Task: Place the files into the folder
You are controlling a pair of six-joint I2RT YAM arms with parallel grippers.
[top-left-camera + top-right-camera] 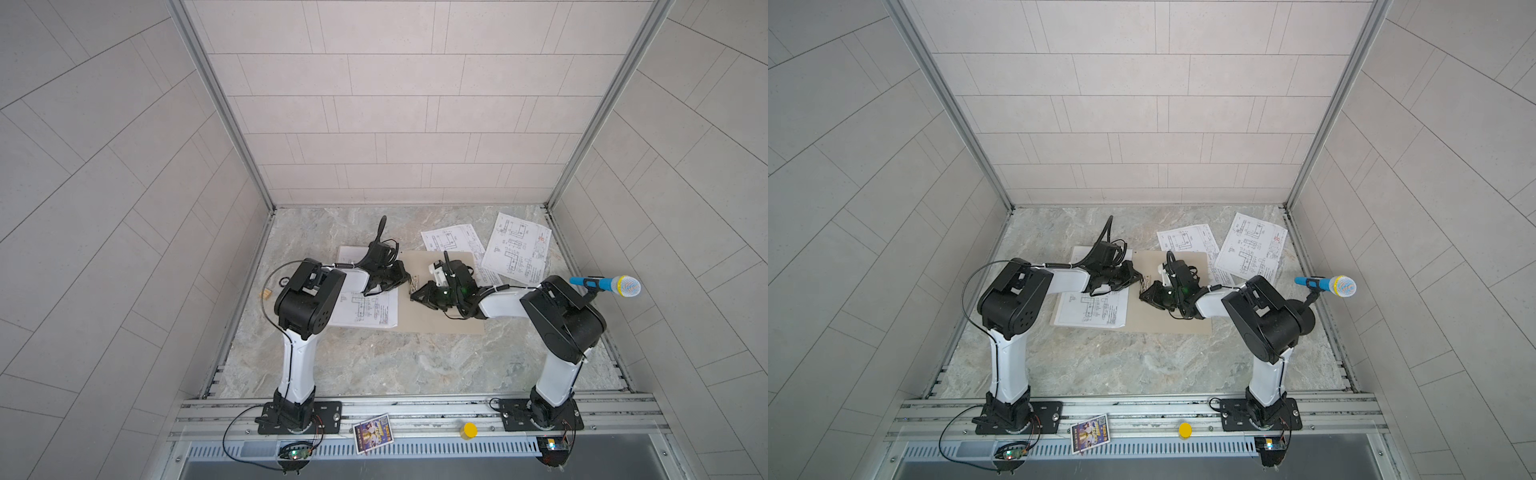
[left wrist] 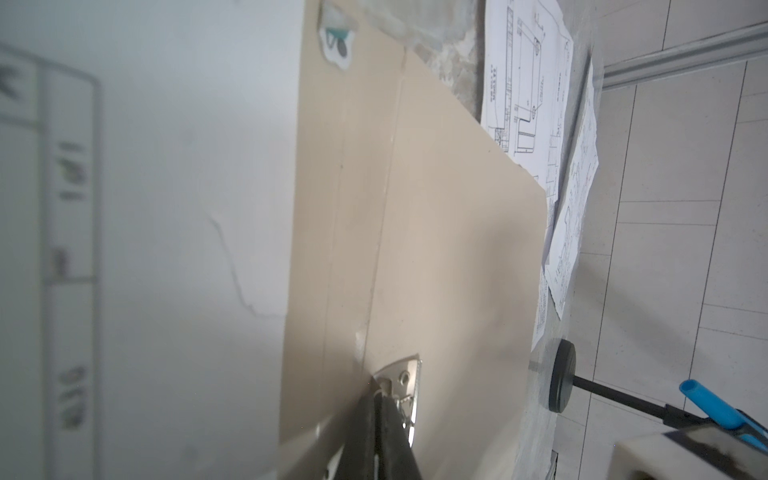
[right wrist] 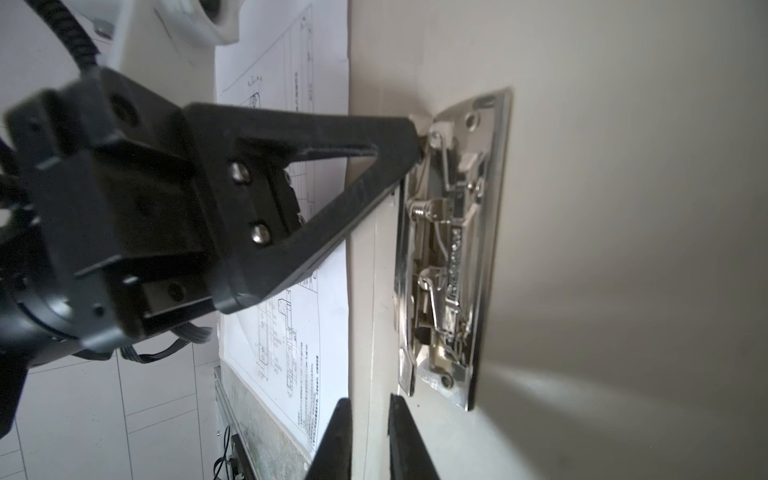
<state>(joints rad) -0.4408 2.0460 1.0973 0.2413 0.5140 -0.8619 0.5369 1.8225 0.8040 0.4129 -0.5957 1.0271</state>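
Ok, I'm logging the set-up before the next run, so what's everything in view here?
folder: one, tan, open on the table
metal clip: one, silver, on the folder's spine
files: three, white with black drawings; one on the folder's left half, two back right
microphone: one, blue, yellow-white head, right edge
picture card: one, colourful, front rail
cylinder: one, yellow, front rail
block: one, tan, left edge
ring: one, black, beside the block
table: one, grey marble
left gripper: black, shut, at the clip's end
right gripper: black, slightly open, near the clip's other end
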